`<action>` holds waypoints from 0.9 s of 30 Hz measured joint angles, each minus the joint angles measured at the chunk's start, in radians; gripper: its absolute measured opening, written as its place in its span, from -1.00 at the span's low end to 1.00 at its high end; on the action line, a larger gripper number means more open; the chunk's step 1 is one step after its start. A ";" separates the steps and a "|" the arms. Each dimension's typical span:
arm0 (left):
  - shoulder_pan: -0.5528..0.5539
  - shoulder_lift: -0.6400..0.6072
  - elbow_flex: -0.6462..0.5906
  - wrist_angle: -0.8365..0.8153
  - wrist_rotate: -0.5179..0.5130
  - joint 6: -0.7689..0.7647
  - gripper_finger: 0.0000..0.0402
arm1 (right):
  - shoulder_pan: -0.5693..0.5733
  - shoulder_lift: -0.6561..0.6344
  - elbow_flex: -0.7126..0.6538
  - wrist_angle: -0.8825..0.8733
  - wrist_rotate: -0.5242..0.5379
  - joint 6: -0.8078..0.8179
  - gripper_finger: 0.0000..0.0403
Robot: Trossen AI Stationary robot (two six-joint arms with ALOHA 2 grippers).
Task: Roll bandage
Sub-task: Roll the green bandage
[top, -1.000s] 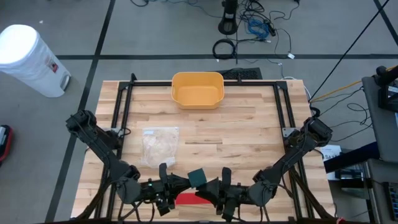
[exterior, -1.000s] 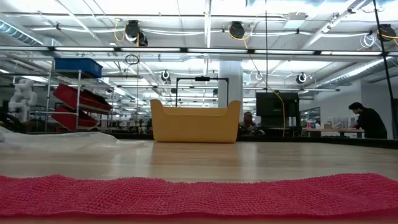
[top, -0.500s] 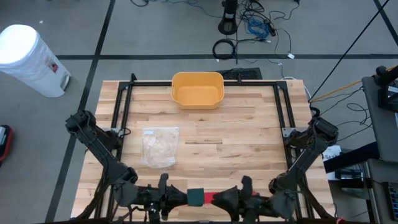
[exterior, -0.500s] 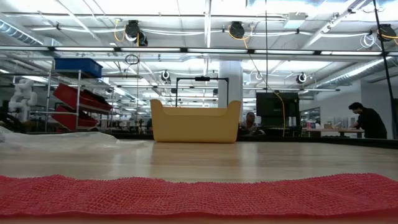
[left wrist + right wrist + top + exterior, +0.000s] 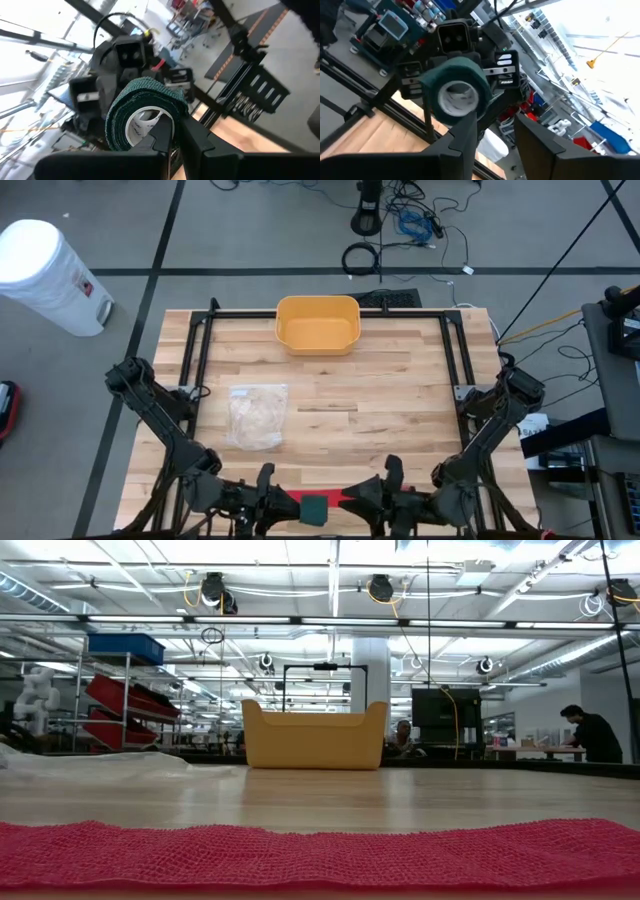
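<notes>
Now, left fingers (image 5: 172, 137): pinched on green roll (image 5: 142, 117), steadying it.
Right fingers (image 5: 492, 135): half apart beside roll, empty.
Red bandage (image 5: 320, 852): under roll.

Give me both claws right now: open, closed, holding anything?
Left claw: closed on the green bandage roll.
Right claw: open, fingers apart just short of that roll, holding nothing.

Both pincers and the green bandage roll (image 5: 314, 508) sit near the high view's bottom edge, the red bandage strip (image 5: 320, 852) runs past both side edges of the low view, and the clear bag's (image 5: 257, 415) contents are too small to tell.
</notes>
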 joint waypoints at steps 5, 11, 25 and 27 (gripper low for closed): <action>-0.002 0.000 0.000 -0.001 0.020 -0.019 -0.88 | -0.019 0.007 0.000 0.000 -0.010 0.050 -0.25; -0.002 0.000 0.000 -0.010 0.020 -0.020 -0.88 | -0.027 0.007 0.000 0.003 -0.075 0.113 -0.10; 0.013 0.000 0.000 -0.038 -0.011 -0.021 -0.88 | -0.080 0.006 0.000 -0.047 -0.165 0.234 -0.07; 0.010 0.000 0.000 -0.037 -0.011 -0.021 -0.88 | -0.088 0.007 0.000 -0.054 -0.180 0.234 -0.07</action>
